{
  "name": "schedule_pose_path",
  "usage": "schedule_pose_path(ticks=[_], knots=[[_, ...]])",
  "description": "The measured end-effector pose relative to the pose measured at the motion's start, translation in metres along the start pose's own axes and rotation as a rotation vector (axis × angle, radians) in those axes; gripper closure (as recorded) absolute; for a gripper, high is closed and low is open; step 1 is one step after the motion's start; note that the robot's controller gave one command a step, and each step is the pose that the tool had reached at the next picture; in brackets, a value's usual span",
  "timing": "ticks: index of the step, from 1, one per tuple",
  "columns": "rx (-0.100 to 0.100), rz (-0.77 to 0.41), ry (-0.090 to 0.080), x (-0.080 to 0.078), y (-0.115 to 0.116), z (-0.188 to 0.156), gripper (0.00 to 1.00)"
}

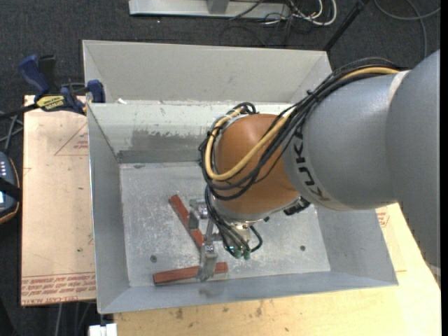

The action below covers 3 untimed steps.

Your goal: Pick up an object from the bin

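The end effector, opening state indeterminable, sits at the right portion of the flat red-brown strip near the front wall of the bin; judged light, rigid and thin, the strip is best gripped across its narrow width.

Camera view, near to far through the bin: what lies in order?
Front wall → flat red stick → slanted red stick → back wall. Gripper overlaps both sticks, so left unplaced.

Robotics lab: KUKA arm, metal bin
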<state>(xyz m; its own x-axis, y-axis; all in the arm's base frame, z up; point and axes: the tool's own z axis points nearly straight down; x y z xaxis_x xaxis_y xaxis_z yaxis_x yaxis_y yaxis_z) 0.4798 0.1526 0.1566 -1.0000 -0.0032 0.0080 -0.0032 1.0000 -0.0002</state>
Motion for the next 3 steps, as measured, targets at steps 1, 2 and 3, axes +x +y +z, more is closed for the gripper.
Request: schedule_pose_path(ticks=[1, 2, 3], knots=[[-0.001, 0.004, -0.007, -0.002, -0.001, -0.003, 0.00], [-0.003, -0.102, -0.018, -0.003, 0.020, 0.075, 0.00], [-0.006, -0.108, -0.038, -0.009, 0.027, 0.096, 0.00]])
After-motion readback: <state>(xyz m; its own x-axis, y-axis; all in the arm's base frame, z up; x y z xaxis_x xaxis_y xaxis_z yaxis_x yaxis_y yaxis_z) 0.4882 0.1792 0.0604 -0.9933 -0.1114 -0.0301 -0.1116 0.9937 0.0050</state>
